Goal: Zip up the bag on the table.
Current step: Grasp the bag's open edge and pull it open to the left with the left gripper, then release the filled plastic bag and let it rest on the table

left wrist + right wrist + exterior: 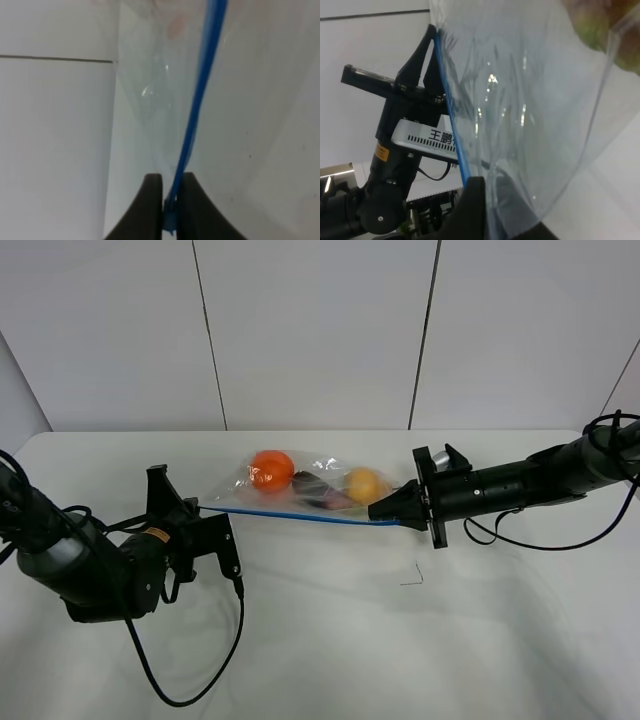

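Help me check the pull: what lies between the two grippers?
The blue zipper strip of the bag, stretched from the left gripper to the right gripper; the high view shows it.

Clear, glossy plastic bag, crinkled and catching highlights, edged with a smooth blue plastic strip, over a matt white desk. The left pincer and right pincer show matt black surfaces.
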